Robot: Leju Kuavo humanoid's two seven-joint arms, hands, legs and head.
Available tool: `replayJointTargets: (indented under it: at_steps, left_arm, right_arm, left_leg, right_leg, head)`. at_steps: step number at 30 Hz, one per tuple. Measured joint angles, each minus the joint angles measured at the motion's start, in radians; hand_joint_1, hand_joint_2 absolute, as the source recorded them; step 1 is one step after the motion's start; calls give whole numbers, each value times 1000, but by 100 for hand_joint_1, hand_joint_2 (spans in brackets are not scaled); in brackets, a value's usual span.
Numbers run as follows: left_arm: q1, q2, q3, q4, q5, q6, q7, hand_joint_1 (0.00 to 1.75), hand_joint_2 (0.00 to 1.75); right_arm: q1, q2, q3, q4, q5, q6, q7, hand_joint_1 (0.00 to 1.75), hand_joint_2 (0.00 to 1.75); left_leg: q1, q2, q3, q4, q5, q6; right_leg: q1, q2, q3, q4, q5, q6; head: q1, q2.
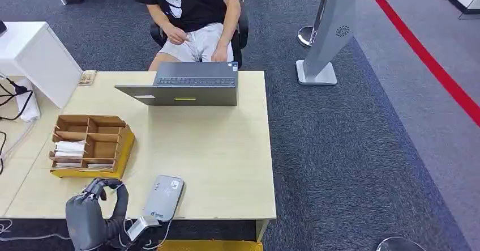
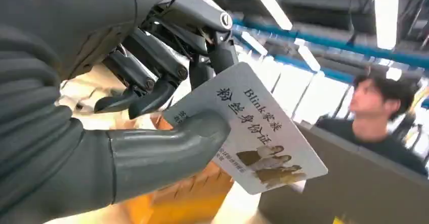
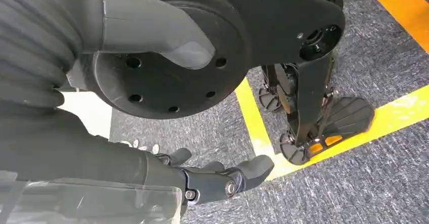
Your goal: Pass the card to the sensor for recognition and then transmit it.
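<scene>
My left hand (image 1: 93, 217) hangs at the table's near edge and pinches a white card (image 1: 141, 226) between thumb and fingers. The card is held up near the organizer's front, left of the grey sensor box (image 1: 163, 197). In the left wrist view the card (image 2: 253, 133) shows printed text and a small photo, with my thumb across its face; the hand (image 2: 101, 107) grips one end only. My right hand (image 3: 91, 143) hangs low over the carpet with fingers (image 3: 222, 178) loosely spread, holding nothing.
A wooden organizer (image 1: 90, 143) with more cards stands left of the sensor. A grey laptop (image 1: 192, 84) sits at the table's far edge, with a seated person (image 1: 192, 13) behind it. A white box (image 1: 34, 52) and cables lie far left; a grey floor stand (image 1: 328, 35) is right.
</scene>
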Motion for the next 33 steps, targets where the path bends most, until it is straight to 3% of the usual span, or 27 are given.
replayJointTargets:
  at_steps: [9,21,29,33]
  left_arm:
    - [-22,3,0,200,-29,0,46,175,175]
    - [-100,7,21,434,-58,1,58,175,175]
    - [-117,11,27,484,-63,1,53,175,175]
    - [-103,15,22,410,-83,2,51,175,175]
  right_arm:
    - [1,2,-16,0,11,1,0,0,175]
    - [3,2,-19,0,33,8,0,0,175]
    - [4,2,-21,0,42,15,1,0,175]
    - [4,2,-23,0,61,23,3,0,175]
  left_leg:
    - [0,0,0,0,1,0]
    - [0,-1,0,0,1,0]
    - [0,-1,0,0,1,0]
    - [0,-1,0,0,1,0]
  right_leg:
    - [0,0,0,0,1,0]
    - [0,-1,1,0,1,0]
    - [0,-1,1,0,1,0]
    - [0,-1,0,0,1,0]
  head:
    - [-1,0]
    - [-2,0]
    - [-2,0]
    - [-2,0]
